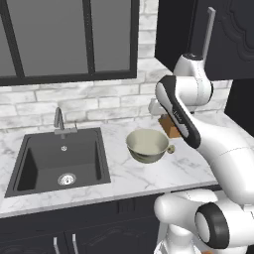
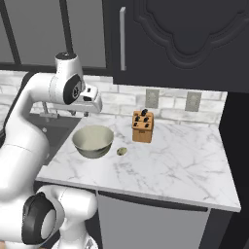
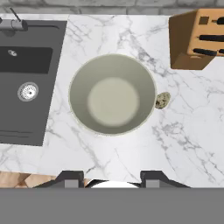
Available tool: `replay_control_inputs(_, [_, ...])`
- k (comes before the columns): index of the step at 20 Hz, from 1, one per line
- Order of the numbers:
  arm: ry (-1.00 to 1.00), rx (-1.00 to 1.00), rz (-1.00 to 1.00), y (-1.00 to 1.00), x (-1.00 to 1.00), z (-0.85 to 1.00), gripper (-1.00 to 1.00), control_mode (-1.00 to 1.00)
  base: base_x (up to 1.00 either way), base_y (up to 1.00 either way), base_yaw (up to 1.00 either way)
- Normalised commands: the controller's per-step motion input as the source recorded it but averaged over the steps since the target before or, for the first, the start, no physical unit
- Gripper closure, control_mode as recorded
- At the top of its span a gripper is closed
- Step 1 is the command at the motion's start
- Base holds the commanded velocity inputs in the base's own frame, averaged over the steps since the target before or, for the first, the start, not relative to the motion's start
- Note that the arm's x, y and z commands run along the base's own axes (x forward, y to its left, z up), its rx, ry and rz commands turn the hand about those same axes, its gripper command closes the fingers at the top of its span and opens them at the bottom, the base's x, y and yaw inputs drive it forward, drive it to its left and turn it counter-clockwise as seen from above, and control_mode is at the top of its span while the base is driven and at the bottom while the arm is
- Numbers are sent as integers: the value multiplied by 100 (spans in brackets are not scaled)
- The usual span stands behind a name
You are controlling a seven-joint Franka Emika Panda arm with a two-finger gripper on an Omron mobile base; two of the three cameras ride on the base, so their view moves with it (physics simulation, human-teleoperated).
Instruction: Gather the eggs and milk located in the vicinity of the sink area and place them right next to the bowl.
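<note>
I count one bowl (image 3: pixel 112 94), one egg (image 3: pixel 163 99) and one knife block (image 3: pixel 196 38) ahead of my gripper (image 3: pixel 112 177). One sink (image 3: pixel 27 83) too.

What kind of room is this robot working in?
Most likely a home kitchen: a dark sink set in a marble counter, a knife block by the brick backsplash, and a mixing bowl.

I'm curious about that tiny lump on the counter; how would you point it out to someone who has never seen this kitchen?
Start at the white marble counter, right of the dark sink. Find the wide beige bowl and the wooden knife block. Beside the bowl's rim, on the block's side, lies a small speckled egg, far smaller than either neighbour.
</note>
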Motion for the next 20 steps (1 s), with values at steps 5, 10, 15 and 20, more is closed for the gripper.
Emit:
replay_control_inputs(5, [0,0,0,-3,-1,-14,-100,-100,0,0,0])
replay_control_inputs(10, [0,1,2,-12,-14,-8,-100,-100,0,0,0])
replay_control_inputs(15, [-1,2,4,-30,-14,-10,-100,-100,0,0,0])
replay_control_inputs(20, [-11,5,2,-27,-9,-7,-100,-100,0,0,0])
